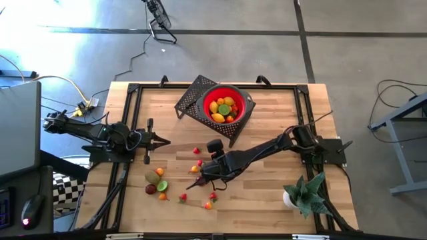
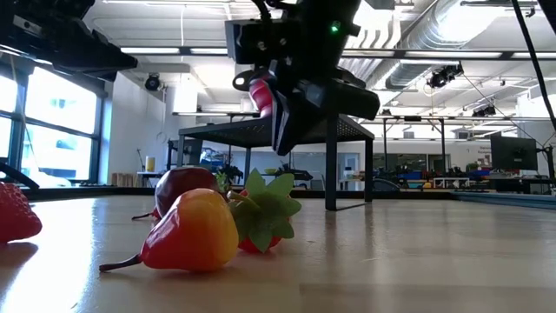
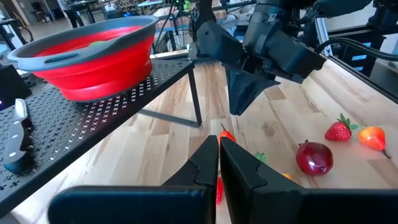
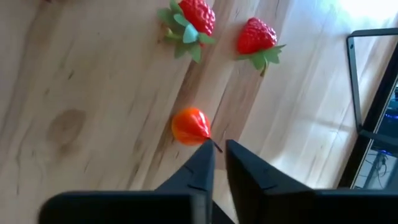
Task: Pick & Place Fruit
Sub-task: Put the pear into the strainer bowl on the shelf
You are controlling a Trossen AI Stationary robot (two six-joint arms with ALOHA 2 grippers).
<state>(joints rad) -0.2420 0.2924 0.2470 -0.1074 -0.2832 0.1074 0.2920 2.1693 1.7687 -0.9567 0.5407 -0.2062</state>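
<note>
Right gripper (image 4: 214,158) hovers over table (image 1: 267,193) centre, fingers nearly together, gripping nothing; small orange-red pear (image 4: 190,126) lies just past fingertips. Left gripper (image 1: 162,141) closed, parked at left. Red bowl (image 1: 245,107) holds several fruits.

A light wooden bench (image 1: 267,133) carries a dark perforated stand (image 1: 195,97) and a spiky potted plant (image 1: 303,193) at one corner. Small toy fruits (image 1: 160,183) lie scattered on its boards.
</note>
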